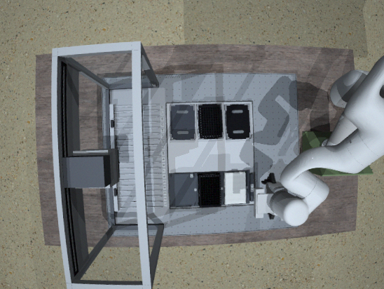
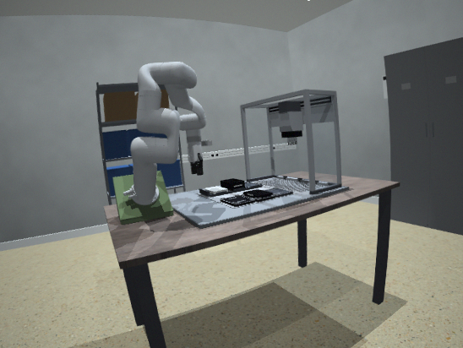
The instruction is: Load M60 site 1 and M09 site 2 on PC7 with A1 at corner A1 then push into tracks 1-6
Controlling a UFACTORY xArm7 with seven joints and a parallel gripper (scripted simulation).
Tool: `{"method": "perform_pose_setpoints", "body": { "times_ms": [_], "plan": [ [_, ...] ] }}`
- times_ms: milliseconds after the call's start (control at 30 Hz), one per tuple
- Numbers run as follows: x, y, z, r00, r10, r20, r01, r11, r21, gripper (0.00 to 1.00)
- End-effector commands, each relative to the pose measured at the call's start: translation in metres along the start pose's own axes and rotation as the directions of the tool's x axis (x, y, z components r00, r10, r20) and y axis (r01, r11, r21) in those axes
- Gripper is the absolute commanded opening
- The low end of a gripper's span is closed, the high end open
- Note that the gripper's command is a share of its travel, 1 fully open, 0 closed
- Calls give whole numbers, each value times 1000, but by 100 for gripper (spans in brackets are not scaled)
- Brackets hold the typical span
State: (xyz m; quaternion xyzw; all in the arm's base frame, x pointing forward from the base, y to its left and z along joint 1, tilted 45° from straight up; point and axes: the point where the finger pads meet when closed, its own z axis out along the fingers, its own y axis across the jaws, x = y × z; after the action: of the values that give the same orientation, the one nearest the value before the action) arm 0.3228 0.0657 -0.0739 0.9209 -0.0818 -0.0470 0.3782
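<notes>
The plate carrier PC7 [image 1: 210, 189] lies on the apron in front of the lower tracks of the rails [image 1: 134, 158], outside them. A white plate [image 1: 235, 187] sits on the site next to the handle [image 1: 251, 186]. A black deep-well block [image 1: 209, 189] sits on the middle site, and the site nearest the rails [image 1: 182, 189] is empty. In the row of nests, the middle one holds a black well plate [image 1: 210, 121]; the outer nests [image 1: 238, 121] [image 1: 182, 122] look empty. My gripper [image 1: 269, 198] is open and empty, hanging well above the deck just beyond the handle, as the side view [image 2: 197, 168] also shows.
The instrument's open frame [image 1: 101, 161] stands over the rails, with a grey head [image 1: 89, 171] hanging inside it. The arm's green base plate [image 2: 144, 204] is at the table's near end. A shelf [image 2: 127, 135] stands behind the table.
</notes>
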Motion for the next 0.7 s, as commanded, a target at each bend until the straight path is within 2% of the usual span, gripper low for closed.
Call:
{"method": "perform_pose_setpoints", "body": {
  "times_ms": [0, 667],
  "plan": [
    [1, -1, 4, 1000, -1, -3, 1, 1000, 3, 82],
    [1, -1, 33, 1000, 0, -3, 0, 1000, 3, 82]
  ]
}}
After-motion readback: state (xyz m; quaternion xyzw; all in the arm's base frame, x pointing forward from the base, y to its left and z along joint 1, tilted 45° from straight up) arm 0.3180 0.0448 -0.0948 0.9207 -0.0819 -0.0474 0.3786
